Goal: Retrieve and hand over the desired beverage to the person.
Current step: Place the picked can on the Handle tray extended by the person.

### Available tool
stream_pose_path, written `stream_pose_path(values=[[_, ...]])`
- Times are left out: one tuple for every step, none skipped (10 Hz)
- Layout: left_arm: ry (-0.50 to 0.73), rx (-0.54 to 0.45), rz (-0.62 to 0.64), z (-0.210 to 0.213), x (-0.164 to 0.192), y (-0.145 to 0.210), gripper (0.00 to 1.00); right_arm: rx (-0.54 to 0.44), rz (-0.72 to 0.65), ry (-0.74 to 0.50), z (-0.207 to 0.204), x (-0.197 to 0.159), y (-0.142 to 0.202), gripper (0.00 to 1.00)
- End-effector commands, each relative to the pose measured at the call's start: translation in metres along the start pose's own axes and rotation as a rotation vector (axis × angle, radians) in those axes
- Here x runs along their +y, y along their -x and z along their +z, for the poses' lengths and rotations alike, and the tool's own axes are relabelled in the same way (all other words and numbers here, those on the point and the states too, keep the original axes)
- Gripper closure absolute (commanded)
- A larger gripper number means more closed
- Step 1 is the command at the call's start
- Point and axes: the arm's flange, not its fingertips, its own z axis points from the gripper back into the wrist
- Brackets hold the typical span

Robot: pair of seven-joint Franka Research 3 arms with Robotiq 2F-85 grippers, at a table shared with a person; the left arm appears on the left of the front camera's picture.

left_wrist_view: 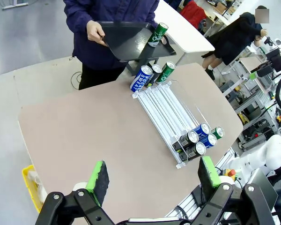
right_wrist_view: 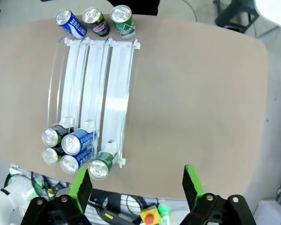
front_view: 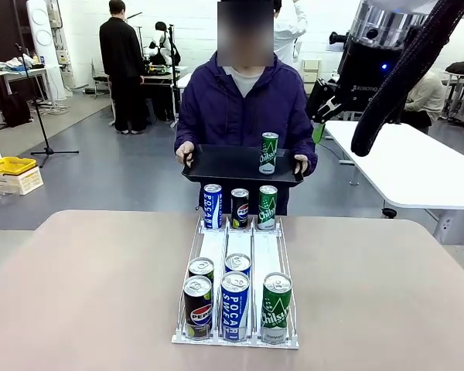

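Person [front_view: 243, 108] stands at 12 o'clock of table [front_view: 77, 294], holds black tray [front_view: 224, 164]. Green can [front_view: 269, 152] stands on tray, 3 o'clock side. Left gripper [left_wrist_view: 152, 169] wide open, empty, high over table. Right gripper [right_wrist_view: 136, 178] wide open, empty too. Handover looks done. If another drink is wanted, next move: reach down to rack [front_view: 238, 255].

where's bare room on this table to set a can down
Wide bare tabletop left of the white rack, and another stretch to its right. The rack's middle lanes are bare too. Crowded: five cans at its near end, three cans at its far end.
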Motion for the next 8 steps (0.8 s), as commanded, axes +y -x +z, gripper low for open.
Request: stream_pose_path(values=[[0.011, -0.006, -0.017, 0.001, 0.0, 0.001, 0.0, -0.01, 0.121, -0.077, 0.014, -0.032, 0.012, 0.0], [0.011, -0.006, -0.017, 0.001, 0.0, 0.001, 0.0, -0.049, 0.203, -0.172, 0.031, -0.079, 0.024, 0.0], [0.011, -0.006, -0.017, 0.001, 0.0, 0.001, 0.0, -0.115, 0.215, -0.313, 0.047, -0.136, 0.038, 0.0], [0.011, -0.006, -0.017, 0.001, 0.0, 0.001, 0.0, -0.19, 0.19, -0.447, 0.06, -0.184, 0.045, 0.0], [0.011, -0.006, -0.017, 0.001, 0.0, 0.001, 0.0, -0.245, 0.201, -0.602, 0.07, -0.226, 0.057, 0.0], [0.011, -0.006, -0.017, 0.001, 0.0, 0.001, 0.0, -0.292, 0.254, -0.675, 0.073, -0.259, 0.07, 0.0], [0.011, -0.006, -0.017, 0.001, 0.0, 0.001, 0.0, -0.346, 0.262, -0.684, 0.07, -0.284, 0.078, 0.0], [0.011, -0.006, -0.017, 0.001, 0.0, 0.001, 0.0, -0.381, 0.287, -0.692, 0.064, -0.301, 0.095, 0.0]])
